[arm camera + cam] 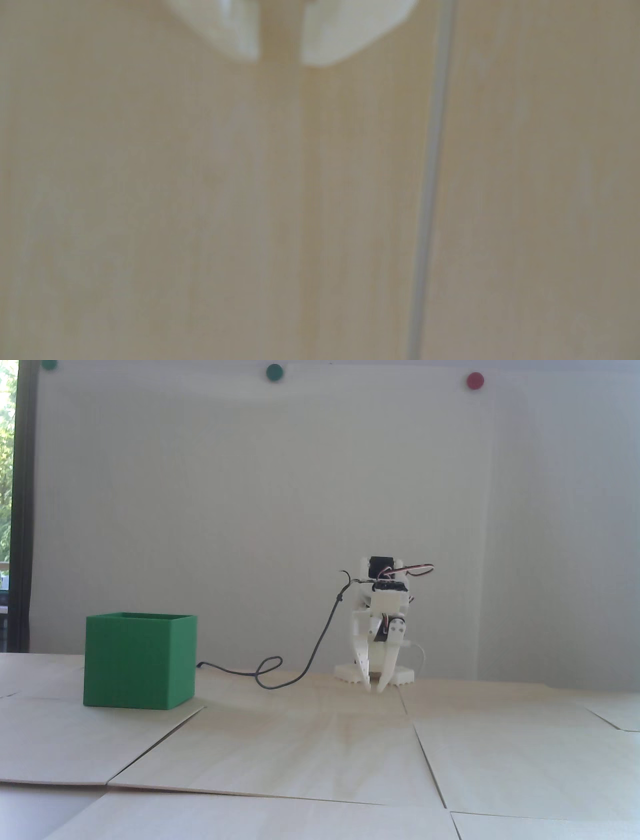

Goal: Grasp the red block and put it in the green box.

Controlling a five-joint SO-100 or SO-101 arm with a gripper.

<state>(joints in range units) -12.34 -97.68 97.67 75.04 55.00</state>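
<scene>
Fixed view: the white arm [382, 600] is folded low over its base [375, 675], with the gripper [375, 690] pointing down at a slant, fingertips at or just above the pale wooden table [320, 740]; contact with the surface cannot be confirmed from this angle. The two white fingers [361, 660] taper downward and converge, leaving only a narrow slit between the tips. Wrist view, heavily blurred: the same gripper [280, 60] enters from the top edge, both fingertips [235, 38] visible with a thin strip of bare wood showing through the gap. So the fingers stand slightly apart, nearly together, with nothing held between them. The green box [139, 660] sits upright on the table well to the left of the fingers in the fixed view, open top up, clearly apart from the arm. The red block is not visible in either view; whether it lies inside the box cannot be told, since the walls hide the interior from this low camera. A dark cable [300, 667] runs from the arm's upper section down to the table, loops on the surface to the left of the fingers, and ends beside the box's right wall. A seam between boards [429, 194] runs top to bottom to the right of the fingertips in the wrist view. On the white wall behind, above the fingers: green dot [274, 372], red dot [474, 380].
</scene>
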